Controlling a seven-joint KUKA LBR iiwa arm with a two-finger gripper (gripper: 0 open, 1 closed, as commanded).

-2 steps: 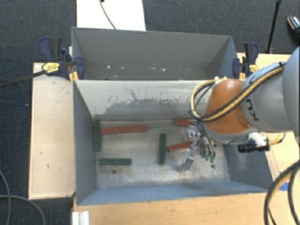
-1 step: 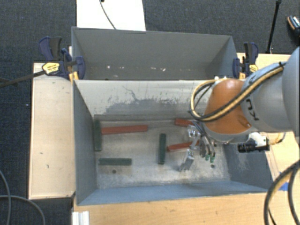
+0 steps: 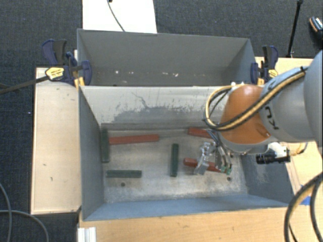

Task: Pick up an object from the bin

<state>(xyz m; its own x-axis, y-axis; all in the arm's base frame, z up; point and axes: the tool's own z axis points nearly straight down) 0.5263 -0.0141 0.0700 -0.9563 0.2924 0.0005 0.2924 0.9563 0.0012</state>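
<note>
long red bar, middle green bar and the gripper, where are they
long red bar (image 3: 133, 139), camera view, mid-length
middle green bar (image 3: 174, 160), camera view, its middle
gripper (image 3: 213, 166), camera view, its tip end

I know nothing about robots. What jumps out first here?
The arm's orange cover bulges in from the right, with the gripper low over a short red bar on the right side of the bin. Then the scattered sticks: a long red bar by the back wall, a green bar mid-floor.

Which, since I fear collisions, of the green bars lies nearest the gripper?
The mid-floor green bar, just left of the gripper; the left-wall green bar and the front-left green bar lie farther off.
</note>
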